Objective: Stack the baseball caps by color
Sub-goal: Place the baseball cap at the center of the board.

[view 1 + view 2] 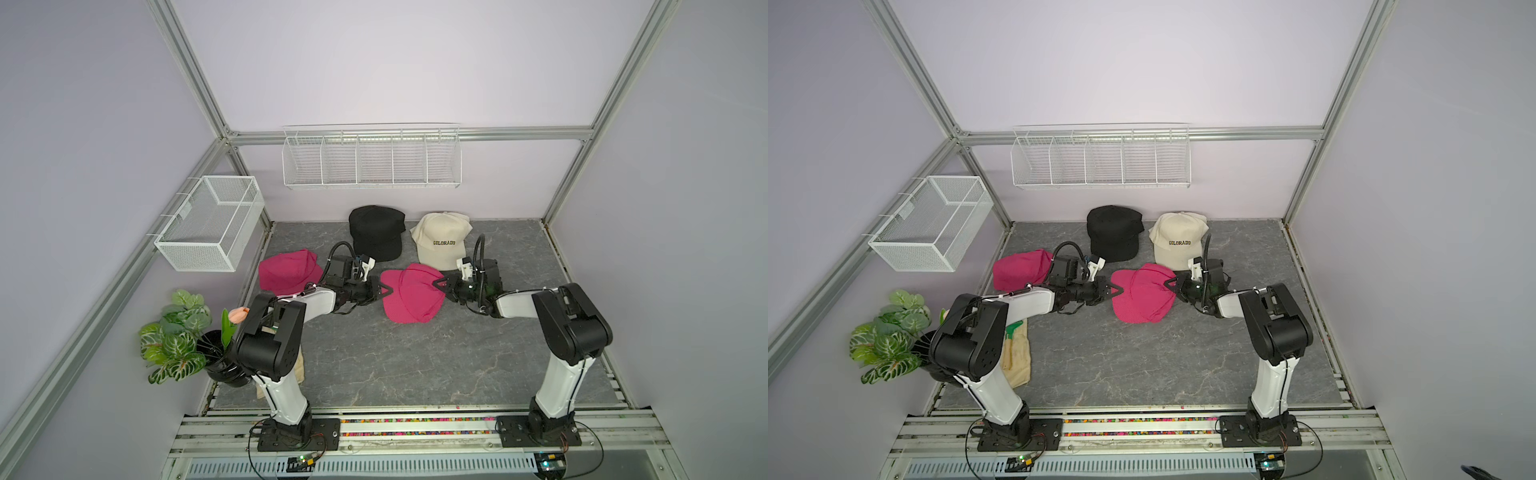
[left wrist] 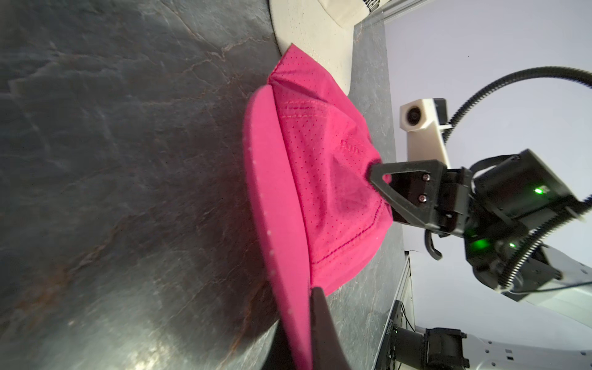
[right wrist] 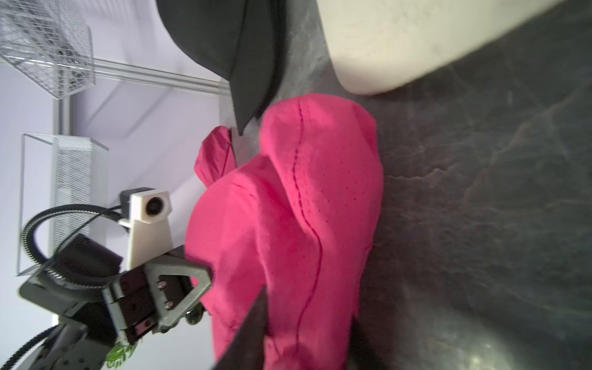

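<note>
The middle pink cap (image 1: 411, 301) lies mid-table (image 1: 374, 365) between the two arms. The left gripper (image 1: 387, 289) is clamped tight on its brim edge, and the right gripper (image 1: 437, 284) is closing on the crown fabric at the opposite side. Farther back on the left, behind the left arm, sits the second pink cap (image 1: 286, 270). Farthest, by the rear wall, stand the black cap (image 1: 376, 232) and the cream cap (image 1: 442, 241) lettered COLORADO, its brim just beside the held cap's crown.

Lilac walls (image 1: 395, 62), grey marbled floor (image 1: 395, 361), wire baskets (image 1: 370, 162)
</note>
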Available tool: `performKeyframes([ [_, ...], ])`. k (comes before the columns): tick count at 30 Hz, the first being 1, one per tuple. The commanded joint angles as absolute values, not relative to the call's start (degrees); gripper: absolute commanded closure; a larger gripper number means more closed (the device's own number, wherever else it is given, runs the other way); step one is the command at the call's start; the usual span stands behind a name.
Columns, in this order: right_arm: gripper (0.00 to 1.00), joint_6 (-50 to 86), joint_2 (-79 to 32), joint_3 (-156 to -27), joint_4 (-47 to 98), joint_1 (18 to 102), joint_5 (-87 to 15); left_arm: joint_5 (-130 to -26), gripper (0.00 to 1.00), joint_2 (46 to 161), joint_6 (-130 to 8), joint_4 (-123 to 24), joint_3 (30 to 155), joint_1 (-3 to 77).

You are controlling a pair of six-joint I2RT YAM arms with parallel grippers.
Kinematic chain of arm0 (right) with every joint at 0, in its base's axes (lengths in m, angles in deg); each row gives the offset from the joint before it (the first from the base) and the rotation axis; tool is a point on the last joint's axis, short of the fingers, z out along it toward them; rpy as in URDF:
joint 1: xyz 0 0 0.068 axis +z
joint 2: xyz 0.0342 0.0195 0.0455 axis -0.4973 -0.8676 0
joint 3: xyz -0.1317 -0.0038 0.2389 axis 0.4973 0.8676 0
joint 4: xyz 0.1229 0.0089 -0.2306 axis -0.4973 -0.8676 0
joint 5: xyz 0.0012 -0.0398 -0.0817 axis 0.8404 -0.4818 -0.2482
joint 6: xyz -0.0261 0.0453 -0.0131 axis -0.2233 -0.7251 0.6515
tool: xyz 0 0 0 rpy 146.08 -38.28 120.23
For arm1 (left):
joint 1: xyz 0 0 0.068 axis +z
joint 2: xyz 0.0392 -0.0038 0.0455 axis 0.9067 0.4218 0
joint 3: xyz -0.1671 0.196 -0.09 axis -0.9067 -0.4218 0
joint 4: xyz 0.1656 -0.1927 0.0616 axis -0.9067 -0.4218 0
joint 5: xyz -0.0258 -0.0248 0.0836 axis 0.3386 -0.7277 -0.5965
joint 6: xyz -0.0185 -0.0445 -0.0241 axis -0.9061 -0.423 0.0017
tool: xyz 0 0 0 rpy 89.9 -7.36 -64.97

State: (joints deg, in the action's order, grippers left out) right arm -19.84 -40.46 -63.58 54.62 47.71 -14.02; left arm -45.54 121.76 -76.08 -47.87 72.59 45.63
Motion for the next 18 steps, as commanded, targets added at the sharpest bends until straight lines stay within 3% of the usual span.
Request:
performKeyframes([
  [1,0.94,-14.1,-31.48,-65.03,50.99,47.48,-14.94,-51.26,1.0,122.4,-74.4,-49.32,71.73,45.36],
  [9,0.93,-6.05,-24.27,-72.2,42.89,44.89,-8.31,-55.46,1.0,121.16,-79.34,-43.72,67.84,46.04],
  [15,0.94,14.64,-29.32,-87.01,16.0,48.07,-5.12,-51.75,1.0,121.82,-95.83,-19.32,61.11,44.52],
  [18,0.93,21.73,-30.99,-91.47,8.31,49.29,-5.75,-54.44,0.89,121.89,-100.14,-11.84,58.71,43.4],
])
